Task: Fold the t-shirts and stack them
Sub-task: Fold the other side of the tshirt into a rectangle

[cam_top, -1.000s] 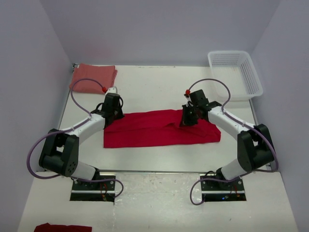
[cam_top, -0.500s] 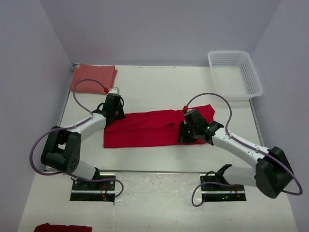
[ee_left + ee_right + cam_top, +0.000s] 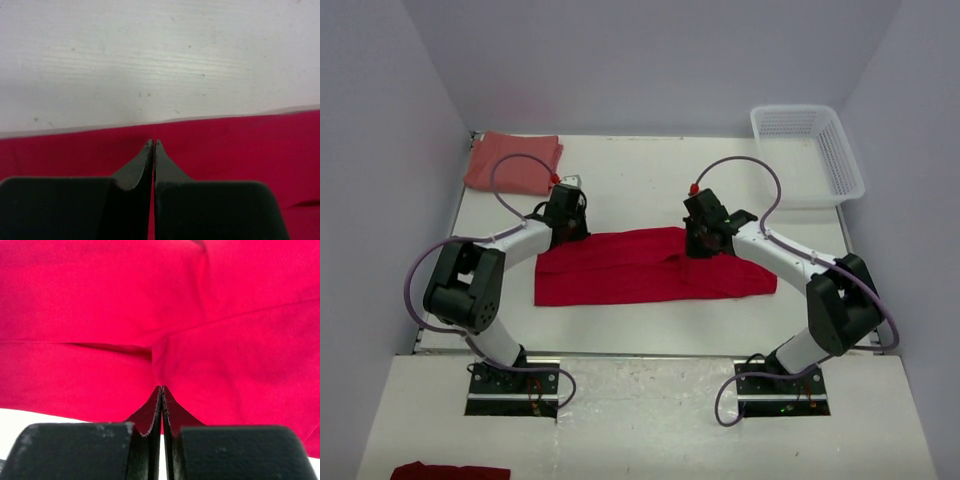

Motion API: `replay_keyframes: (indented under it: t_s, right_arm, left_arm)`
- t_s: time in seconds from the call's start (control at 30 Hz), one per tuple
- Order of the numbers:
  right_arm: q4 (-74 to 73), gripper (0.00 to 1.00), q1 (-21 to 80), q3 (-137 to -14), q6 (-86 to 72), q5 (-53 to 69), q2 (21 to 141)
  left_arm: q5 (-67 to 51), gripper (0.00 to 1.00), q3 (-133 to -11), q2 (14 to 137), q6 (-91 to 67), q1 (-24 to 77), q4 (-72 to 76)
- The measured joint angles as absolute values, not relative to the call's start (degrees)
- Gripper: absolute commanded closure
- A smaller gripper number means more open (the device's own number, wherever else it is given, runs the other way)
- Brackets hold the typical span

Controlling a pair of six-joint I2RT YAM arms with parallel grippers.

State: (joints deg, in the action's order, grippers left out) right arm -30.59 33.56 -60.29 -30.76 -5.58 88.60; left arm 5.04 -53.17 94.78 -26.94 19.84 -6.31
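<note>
The bright red t-shirt point(image 3: 630, 270) lies as a long folded band across the middle of the table. The salmon-red t-shirt point(image 3: 515, 160) lies folded at the back left corner. My left gripper point(image 3: 570, 222) is at the red shirt's far left edge. In the left wrist view it point(image 3: 153, 142) is shut, its tips over flat red cloth point(image 3: 240, 145) just short of the shirt's far edge. My right gripper point(image 3: 703, 243) is over the red band, right of middle. In the right wrist view it point(image 3: 161, 388) is shut where the red cloth point(image 3: 100, 300) puckers into a crease.
A white lattice basket point(image 3: 810, 155) stands at the back right corner. Another piece of red cloth point(image 3: 450, 470) lies off the table at the bottom left. Bare white table point(image 3: 160, 60) lies beyond the shirt's far edge.
My right arm swung toward the front with the shirt's right end raised, then came back; the shirt lies flat again. My left gripper moved slightly back and right.
</note>
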Motion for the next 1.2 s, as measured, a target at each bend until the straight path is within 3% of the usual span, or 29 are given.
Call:
replay_keyframes:
  t_s: [0.17, 0.3, 0.37, 0.47, 0.5, 0.67, 0.87, 1.0, 1.2]
  right_arm:
    - [-30.44, 1.0, 33.01, -61.39, -29.93, -5.04, 90.24]
    - [-29.04, 0.71, 32.77, -61.06, -29.19, -2.85, 92.82]
    - [-27.68, 0.71, 32.69, -59.86, -28.47, -1.43, 93.49]
    - [-27.2, 0.85, 32.69, -58.59, -28.23, -0.23, 94.15]
    - [-27.0, 0.85, 32.71, -58.37, -28.18, -0.1, 94.48]
    - [-25.04, 0.74, 32.73, -55.96, -28.45, 0.99, 94.83]
    - [-23.99, 0.74, 32.73, -53.54, -28.47, 1.15, 94.83]
    - [-23.27, 0.8, 32.93, -53.54, -28.38, 2.13, 94.83]
    - [-22.63, 0.73, 34.59, -53.3, -28.45, 2.22, 94.41]
  left_arm:
    - [8.84, 1.0, -53.32, 95.57, -26.94, 18.68, -9.15]
    - [11.05, 1.0, -53.06, 95.22, -27.0, 18.39, -9.72]
    - [12.19, 0.99, -52.16, 94.11, -27.31, 18.39, -9.96]
    - [14.7, 0.98, -50.33, 91.18, -27.57, 18.35, -10.39]
    - [15.49, 0.98, -50.04, 90.43, -27.68, 18.24, -10.5]
    - [17.41, 0.98, -50.02, 89.67, -27.9, 16.88, -10.74]
    - [18.0, 0.98, -50.02, 89.69, -27.9, 16.6, -10.9]
    - [18.0, 0.98, -50.02, 90.06, -27.88, 16.56, -10.87]
    - [18.65, 0.97, -50.02, 91.81, -27.88, 15.77, -10.87]
